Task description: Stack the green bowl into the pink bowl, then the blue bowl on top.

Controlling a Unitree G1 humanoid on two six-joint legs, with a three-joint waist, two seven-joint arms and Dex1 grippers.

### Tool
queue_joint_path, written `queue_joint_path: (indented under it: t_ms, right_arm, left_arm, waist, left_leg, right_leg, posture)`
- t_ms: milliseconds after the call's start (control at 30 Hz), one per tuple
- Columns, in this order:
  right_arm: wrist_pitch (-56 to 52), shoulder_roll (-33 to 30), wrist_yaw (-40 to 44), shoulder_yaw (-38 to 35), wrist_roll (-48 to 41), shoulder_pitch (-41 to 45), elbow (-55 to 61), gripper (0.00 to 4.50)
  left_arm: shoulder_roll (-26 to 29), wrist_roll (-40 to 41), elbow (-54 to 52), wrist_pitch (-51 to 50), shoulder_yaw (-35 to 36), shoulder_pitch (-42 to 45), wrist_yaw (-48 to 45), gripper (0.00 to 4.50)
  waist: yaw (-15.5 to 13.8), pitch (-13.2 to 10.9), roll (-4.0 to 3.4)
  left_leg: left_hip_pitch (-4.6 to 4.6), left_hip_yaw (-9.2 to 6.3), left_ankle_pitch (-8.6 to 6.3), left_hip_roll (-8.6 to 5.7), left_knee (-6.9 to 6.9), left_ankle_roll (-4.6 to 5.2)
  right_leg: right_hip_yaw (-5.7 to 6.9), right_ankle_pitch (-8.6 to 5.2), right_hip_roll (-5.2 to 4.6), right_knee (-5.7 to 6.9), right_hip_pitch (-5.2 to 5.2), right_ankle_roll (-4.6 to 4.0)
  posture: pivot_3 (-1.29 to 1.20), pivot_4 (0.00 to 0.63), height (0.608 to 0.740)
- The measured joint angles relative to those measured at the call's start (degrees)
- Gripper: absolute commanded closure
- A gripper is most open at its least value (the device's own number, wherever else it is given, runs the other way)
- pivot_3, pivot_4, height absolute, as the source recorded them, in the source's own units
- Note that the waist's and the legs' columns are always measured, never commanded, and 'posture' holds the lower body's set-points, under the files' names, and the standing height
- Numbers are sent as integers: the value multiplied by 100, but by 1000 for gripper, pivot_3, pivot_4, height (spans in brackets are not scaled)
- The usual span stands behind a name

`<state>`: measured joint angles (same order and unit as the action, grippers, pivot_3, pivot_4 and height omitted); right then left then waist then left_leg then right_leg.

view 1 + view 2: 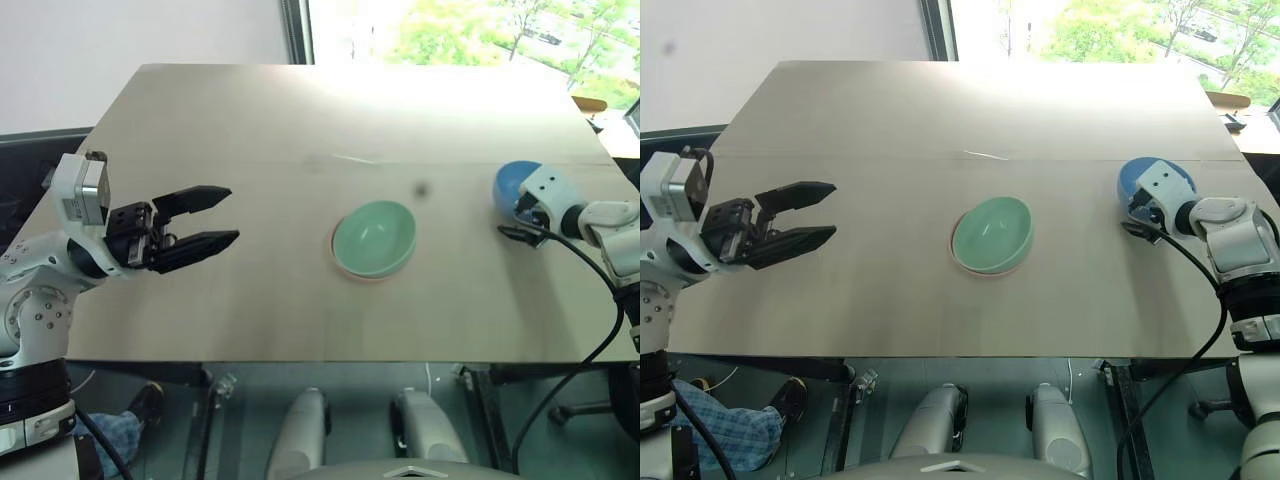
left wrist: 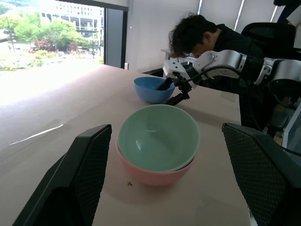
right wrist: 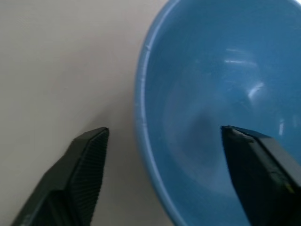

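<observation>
Right wrist view: right gripper parted, straddling rim of blue bowl, one finger inside, one outside on table. Head views: green bowl nested in pink bowl at centre, blue at 3 o'clock. Left gripper wide, empty, at 9 o'clock. Left wrist view adds person behind.

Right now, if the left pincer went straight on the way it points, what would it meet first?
The left pincer, jaws open, points across the table at the green bowl nested in the pink bowl. That stack looks first in line, though the pincer may be high enough to pass over it. The blue bowl lies beyond.
</observation>
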<state>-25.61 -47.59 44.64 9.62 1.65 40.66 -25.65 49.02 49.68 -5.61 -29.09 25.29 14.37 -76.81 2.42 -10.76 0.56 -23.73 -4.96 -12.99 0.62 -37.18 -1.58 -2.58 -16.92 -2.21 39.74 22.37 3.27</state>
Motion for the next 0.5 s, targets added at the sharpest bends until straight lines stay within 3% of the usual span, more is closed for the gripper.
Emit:
queue_joint_path:
  t_ms: [33, 100, 200, 500]
  right_arm:
    - [30, 11, 7, 0, 16, 7, -30, 2268]
    - [92, 58, 36, 0, 33, 7, -66, 3293]
    - [126, 77, 86, -1, 44, 7, -69, 4398]
    - [281, 71, 114, -57, 90, -31, 53, 4398]
  left_arm:
    - [0, 0, -1, 15, 0, 0, 0, 501]
    - [-2, 0, -2, 63, 0, 1, 2, 501]
    - [-2, -2, -5, 102, 0, 0, 1, 501]
    - [-1, -101, 85, 326, -12, 25, -83, 501]
  waist:
    - [0, 0, 0]
    - [0, 0, 0]
    - [0, 0, 0]
    - [0, 0, -1]
  left_leg:
    - [0, 1, 0, 0, 0, 0]
    - [0, 2, 0, 0, 0, 0]
    - [0, 2, 0, 0, 0, 0]
    - [-3, 5, 0, 0, 1, 0]
  right_leg:
    - [0, 0, 0, 0, 0, 0]
    - [-3, 0, 0, 0, 0, 0]
    - [-3, 0, 0, 0, 0, 0]
    - [-5, 0, 0, 2, 8, 0]
  posture:
    - [0, 150, 740]
    - [0, 150, 740]
    - [0, 150, 740]
    - [0, 150, 740]
